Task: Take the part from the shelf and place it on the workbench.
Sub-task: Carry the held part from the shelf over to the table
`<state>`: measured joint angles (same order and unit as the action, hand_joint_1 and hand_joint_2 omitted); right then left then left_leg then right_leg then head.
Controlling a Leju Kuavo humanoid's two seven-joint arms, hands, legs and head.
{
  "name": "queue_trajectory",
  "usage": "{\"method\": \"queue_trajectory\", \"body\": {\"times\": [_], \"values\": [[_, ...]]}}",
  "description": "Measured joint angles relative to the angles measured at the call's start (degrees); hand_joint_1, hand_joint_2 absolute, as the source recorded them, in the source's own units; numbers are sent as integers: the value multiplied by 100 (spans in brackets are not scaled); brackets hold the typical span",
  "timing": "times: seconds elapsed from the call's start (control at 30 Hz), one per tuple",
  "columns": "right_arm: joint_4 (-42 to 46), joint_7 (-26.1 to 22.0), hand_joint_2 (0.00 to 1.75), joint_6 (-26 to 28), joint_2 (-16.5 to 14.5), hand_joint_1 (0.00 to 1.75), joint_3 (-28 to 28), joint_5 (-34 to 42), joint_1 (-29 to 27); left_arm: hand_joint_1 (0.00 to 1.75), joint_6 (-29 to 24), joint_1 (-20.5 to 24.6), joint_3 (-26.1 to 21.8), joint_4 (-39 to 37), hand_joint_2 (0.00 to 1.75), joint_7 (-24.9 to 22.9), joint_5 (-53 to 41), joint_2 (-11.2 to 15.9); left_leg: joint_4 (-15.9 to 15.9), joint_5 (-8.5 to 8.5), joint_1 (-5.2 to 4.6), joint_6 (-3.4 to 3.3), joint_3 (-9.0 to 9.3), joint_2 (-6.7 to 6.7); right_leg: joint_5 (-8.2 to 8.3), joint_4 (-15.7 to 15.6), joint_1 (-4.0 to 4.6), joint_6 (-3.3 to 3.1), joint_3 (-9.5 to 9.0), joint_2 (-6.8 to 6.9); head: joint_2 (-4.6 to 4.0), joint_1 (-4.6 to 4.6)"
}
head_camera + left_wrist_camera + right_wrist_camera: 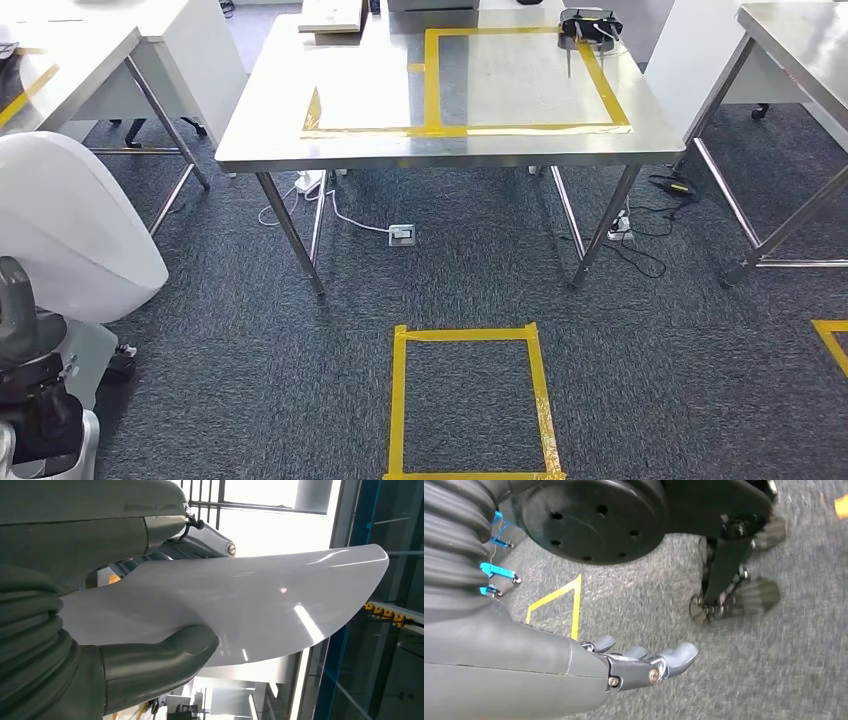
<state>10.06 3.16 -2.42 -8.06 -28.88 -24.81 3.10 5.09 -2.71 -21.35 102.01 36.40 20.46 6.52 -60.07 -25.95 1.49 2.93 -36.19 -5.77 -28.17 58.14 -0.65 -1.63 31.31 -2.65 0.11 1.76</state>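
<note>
A large glossy white curved part (70,225) sits at the left edge of the head view, held up by my left arm. In the left wrist view my left hand (150,605) grips the white part (260,610), thumb under it and fingers over it. The steel workbench (350,150) stands ahead across the carpet, with a yellow taped rectangle (520,80) on its top. My right hand (644,665) hangs over the grey carpet with its fingers stretched out and nothing in them.
A black oblong object (590,27) sits at the far right corner of the taped area. Another steel table (790,40) stands at right, white tables (80,50) at left. A yellow taped square (470,400) marks the floor before the bench. Cables and a socket (400,235) lie under it.
</note>
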Motion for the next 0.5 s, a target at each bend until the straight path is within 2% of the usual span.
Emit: {"method": "queue_trajectory", "body": {"times": [0.07, 0.1, 0.13, 0.17, 0.2, 0.27, 0.33, 0.37, 0.43, 0.5], "values": [[0, 13, 175, 10, -4, 0, -49, 46, -9, 175, -7, -33, 0, 22, 175, 4, 18, 9, -619, -358, -21, 17, -276, 381, 21, -21, 14, -50, 8, 108, -1, 23], [0, 16, 175, 11, -4, 0, -69, 57, -17, 175, -14, -48, 0, 29, 175, 2, 20, 9, -1019, -547, -23, 26, -447, 484, 21, -20, 30, -60, 14, 160, 0, 29], [0, 18, 175, 12, -5, 0, -89, 66, -23, 175, -21, -70, 0, 34, 175, 2, 22, 8, -1328, -662, -22, 32, -570, 528, 17, -18, 44, -67, 17, 208, 0, 29], [-1, 20, 175, 12, -5, 0, -106, 75, -24, 175, -28, -92, 0, 38, 175, 1, 23, 8, -1452, -671, -23, 30, -601, 543, 8, -16, 56, -71, 18, 251, 0, 29], [-1, 20, 175, 13, -5, 0, -122, 82, -22, 175, -30, -108, 0, 44, 175, 1, 24, 8, -1326, -570, -24, 19, -506, 547, -3, -13, 66, -71, 13, 285, 1, 30], [-1, 20, 175, 13, -9, 0, -150, 93, -10, 175, -31, -118, 0, 65, 175, 1, 24, 10, -563, -278, -41, -43, -52, 577, -42, -10, 80, -56, -16, 342, 0, 30], [0, 19, 175, 13, -16, 0, -166, 99, 3, 175, -31, -111, 0, 93, 175, 0, 23, 13, 53, -206, -82, -131, 301, 618, -104, -19, 97, 2, -55, 381, 0, 25], [0, 19, 175, 13, -20, 0, -172, 101, 10, 175, -31, -107, 0, 106, 175, 1, 23, 15, 174, -242, -96, -175, 363, 623, -104, -8, 101, 42, -83, 393, 0, 24], [1, 18, 175, 13, -20, 0, -191, 105, 20, 175, -31, -107, 0, 118, 175, 0, 22, 12, 210, -270, -95, -257, 425, 591, -88, 40, 98, 124, -122, 400, 1, 23], [1, 13, 175, 13, -21, 0, -213, 108, 20, 175, -31, -108, 0, 126, 175, 2, 21, 7, 227, -286, -73, -329, 551, 568, -128, 260, 83, 189, -55, 363, 0, 10]]}}
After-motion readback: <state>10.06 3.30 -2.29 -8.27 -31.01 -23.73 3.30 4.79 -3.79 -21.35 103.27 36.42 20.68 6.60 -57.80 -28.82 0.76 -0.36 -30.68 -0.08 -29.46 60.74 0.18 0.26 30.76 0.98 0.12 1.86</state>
